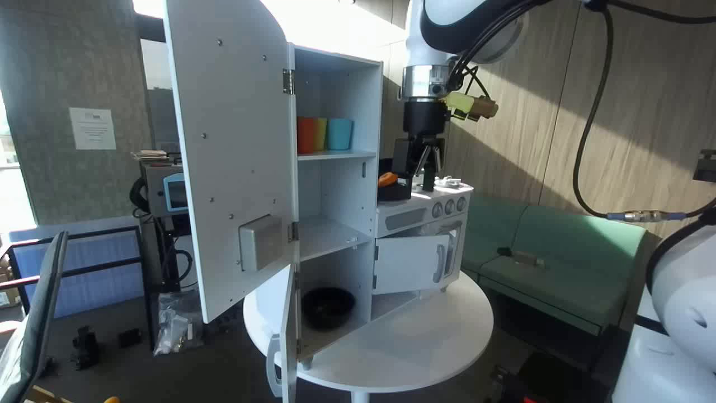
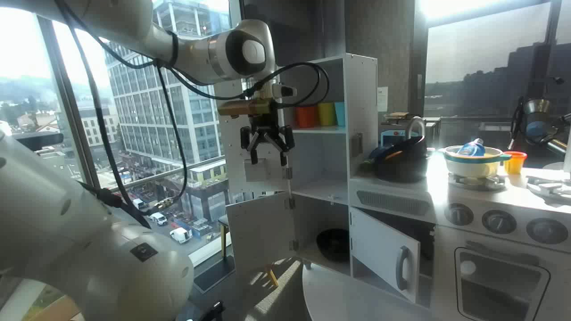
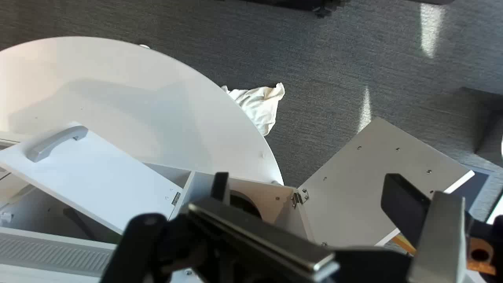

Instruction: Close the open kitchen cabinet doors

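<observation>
A white toy kitchen cabinet point(image 1: 337, 154) point(image 2: 362, 98) has three doors standing open. The tall upper door point(image 1: 238, 157) point(image 2: 236, 151) is swung wide outward. The lower door point(image 1: 288, 341) point(image 2: 261, 232) below it is also wide open; it shows in the wrist view point(image 3: 361, 177) too. A small door with a grey handle point(image 1: 411, 263) point(image 2: 379, 249) point(image 3: 98, 173) is partly open beside the stove. My gripper point(image 1: 423, 182) point(image 2: 269, 161) point(image 3: 312, 192) points down, open and empty, in the air in front of the cabinet. It appears apart from every door.
Orange, yellow and blue cups point(image 1: 338, 134) stand on the upper shelf. A black bowl point(image 1: 327, 308) sits at the bottom. A black pan point(image 2: 401, 160) and a white pot point(image 2: 473, 162) stand on the stove top. The kitchen stands on a round white table point(image 1: 425, 347).
</observation>
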Robot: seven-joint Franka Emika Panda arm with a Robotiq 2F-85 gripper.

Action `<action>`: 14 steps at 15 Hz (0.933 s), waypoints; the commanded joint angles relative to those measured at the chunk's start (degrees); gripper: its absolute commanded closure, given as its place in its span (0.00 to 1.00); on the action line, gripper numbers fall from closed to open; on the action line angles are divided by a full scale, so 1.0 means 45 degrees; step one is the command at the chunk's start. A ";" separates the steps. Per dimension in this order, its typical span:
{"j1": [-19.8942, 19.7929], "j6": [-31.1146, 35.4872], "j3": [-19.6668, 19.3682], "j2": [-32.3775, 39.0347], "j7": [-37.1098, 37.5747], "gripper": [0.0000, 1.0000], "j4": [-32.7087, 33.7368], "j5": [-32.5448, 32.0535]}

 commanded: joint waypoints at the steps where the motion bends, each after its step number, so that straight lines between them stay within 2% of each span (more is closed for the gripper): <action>1: -0.0025 -0.0036 0.0023 0.0006 -0.0007 0.00 0.0094 0.0012; 12: -0.0026 -0.0038 0.0022 -0.0074 -0.0006 0.00 0.0196 0.0012; 14: 0.0331 0.0188 0.0248 0.0161 -0.0073 0.00 -0.0035 0.0328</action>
